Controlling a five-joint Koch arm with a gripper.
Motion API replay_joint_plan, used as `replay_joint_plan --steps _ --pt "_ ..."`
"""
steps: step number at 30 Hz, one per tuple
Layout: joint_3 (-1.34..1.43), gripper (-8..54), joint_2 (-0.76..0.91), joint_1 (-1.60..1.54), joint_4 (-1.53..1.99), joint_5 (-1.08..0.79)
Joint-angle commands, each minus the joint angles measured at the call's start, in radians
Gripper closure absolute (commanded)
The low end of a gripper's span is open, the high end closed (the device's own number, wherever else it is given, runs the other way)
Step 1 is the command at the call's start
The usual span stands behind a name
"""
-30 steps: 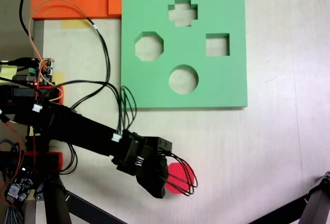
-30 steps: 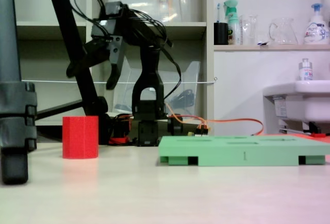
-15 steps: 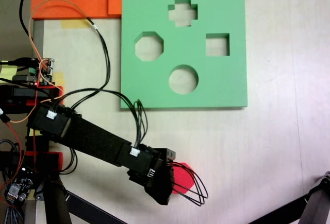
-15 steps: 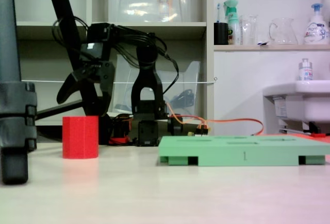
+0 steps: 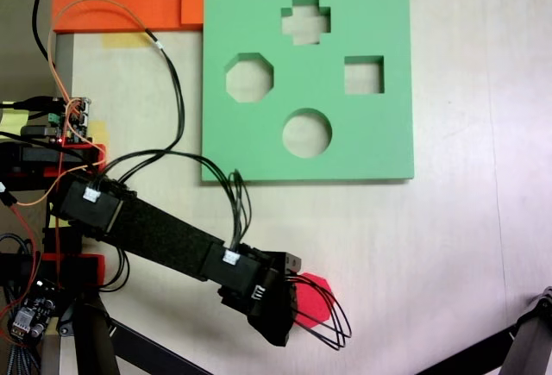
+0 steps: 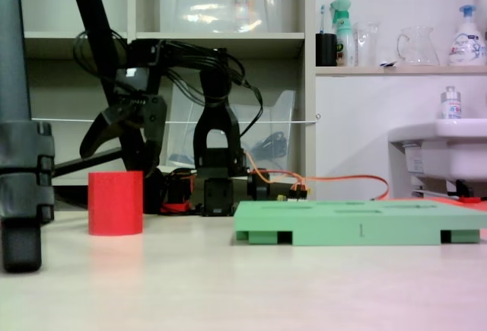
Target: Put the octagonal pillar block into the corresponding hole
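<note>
1. The black gripper (image 6: 122, 144) hangs just above the small bright red foam octagonal pillar block (image 6: 115, 202), jaws partly open, grasping nothing.
2. That block (image 5: 314, 297) stands on the pale table (image 5: 431, 246) at lower centre of the top-down fixed view, partly under the arm.
3. The eight-sided cutout (image 5: 249, 78) sits in the flat green foam board (image 5: 379, 138), upper centre, well apart from the block.

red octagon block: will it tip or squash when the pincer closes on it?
The red block stands on a broad flat base, so tipping seems unlikely. It looks like foam: probably light, and may give slightly. The open pincer hangs just above it.
</note>
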Motion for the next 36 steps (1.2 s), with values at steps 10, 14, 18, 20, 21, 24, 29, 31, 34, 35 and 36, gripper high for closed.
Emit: replay_joint_plan --steps 10,14,18,20,21,24,29,31,34,35,36 --pt "-0.071 -6.7 -0.063 -0.064 -0.064 -0.048" --pt "-0.143 -6.7 -0.114 -0.087 -0.009 -0.144" --pt "-0.215 -6.7 -0.135 -0.100 0.067 -0.156" --pt "-0.262 -6.7 -0.147 -0.103 0.117 -0.189" --pt "-0.267 -6.7 -0.152 -0.104 0.127 -0.212" --pt "-0.267 -6.7 -0.175 -0.098 0.156 -0.242" --pt "-0.285 -6.7 -0.179 -0.074 0.213 -0.242" --pt "-0.291 -6.7 -0.179 -0.066 0.224 -0.242" --pt "-0.295 -6.7 -0.189 -0.060 0.224 -0.242" --pt "-0.308 -6.7 -0.199 -0.058 0.224 -0.242" --pt "-0.316 -6.7 -0.204 -0.055 0.224 -0.244"
